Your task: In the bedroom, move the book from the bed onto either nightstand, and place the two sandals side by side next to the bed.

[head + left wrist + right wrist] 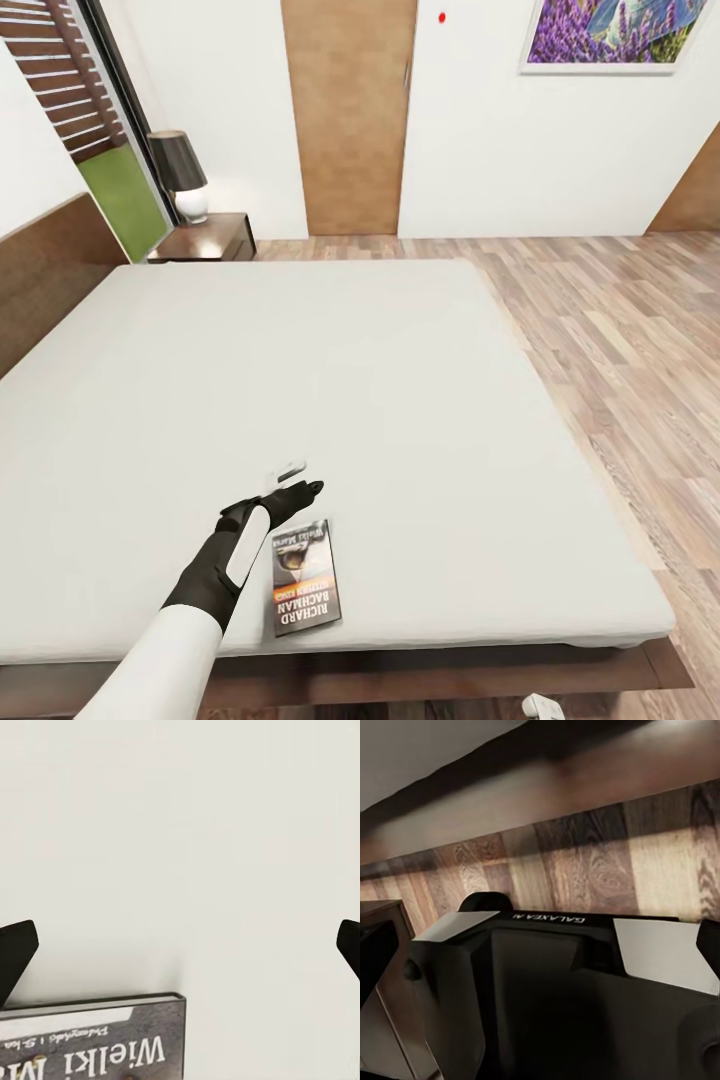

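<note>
Bare bed (400, 380) stretches wide; book (306, 578) near its front edge, beside the released left end effector (296, 480)

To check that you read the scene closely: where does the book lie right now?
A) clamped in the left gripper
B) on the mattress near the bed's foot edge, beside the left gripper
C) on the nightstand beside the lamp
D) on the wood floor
B: the book lies flat on the bed, with the left gripper open beside it, not holding it.
</note>
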Robot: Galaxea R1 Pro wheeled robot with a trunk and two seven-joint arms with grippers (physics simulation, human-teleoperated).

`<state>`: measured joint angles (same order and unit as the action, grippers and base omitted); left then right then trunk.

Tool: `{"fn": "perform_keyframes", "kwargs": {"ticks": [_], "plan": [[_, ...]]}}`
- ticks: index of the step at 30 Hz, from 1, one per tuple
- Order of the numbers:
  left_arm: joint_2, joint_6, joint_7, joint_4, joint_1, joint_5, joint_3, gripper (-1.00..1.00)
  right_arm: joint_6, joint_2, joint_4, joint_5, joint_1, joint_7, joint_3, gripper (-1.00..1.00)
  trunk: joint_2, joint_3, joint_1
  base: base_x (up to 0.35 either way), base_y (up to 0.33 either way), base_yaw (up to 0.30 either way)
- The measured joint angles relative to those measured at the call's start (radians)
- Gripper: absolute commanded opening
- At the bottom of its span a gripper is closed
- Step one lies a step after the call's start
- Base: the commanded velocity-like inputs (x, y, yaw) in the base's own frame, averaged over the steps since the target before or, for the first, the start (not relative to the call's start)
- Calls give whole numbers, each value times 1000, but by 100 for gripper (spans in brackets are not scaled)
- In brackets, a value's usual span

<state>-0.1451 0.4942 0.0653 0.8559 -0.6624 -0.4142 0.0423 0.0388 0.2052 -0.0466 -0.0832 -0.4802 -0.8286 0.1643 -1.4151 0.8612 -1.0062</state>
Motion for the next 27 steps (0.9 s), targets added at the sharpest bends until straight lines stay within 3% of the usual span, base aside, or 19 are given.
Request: {"fn": "perform_keyframes", "kwargs": {"ticks": [13,22,27], "plan": [[0,0,0,0,0,0,0,100,0,0,0,0,0,0,0,100,-91,41,-50,0,0,0],[0,0,0,1,0,0,-1,100,0,0,0,0,0,0,0,100,-91,41,-50,0,0,0],[0,0,0,1,0,0,-1,100,0,0,0,0,0,0,0,100,-126,56,-69,0,0,0]]}}
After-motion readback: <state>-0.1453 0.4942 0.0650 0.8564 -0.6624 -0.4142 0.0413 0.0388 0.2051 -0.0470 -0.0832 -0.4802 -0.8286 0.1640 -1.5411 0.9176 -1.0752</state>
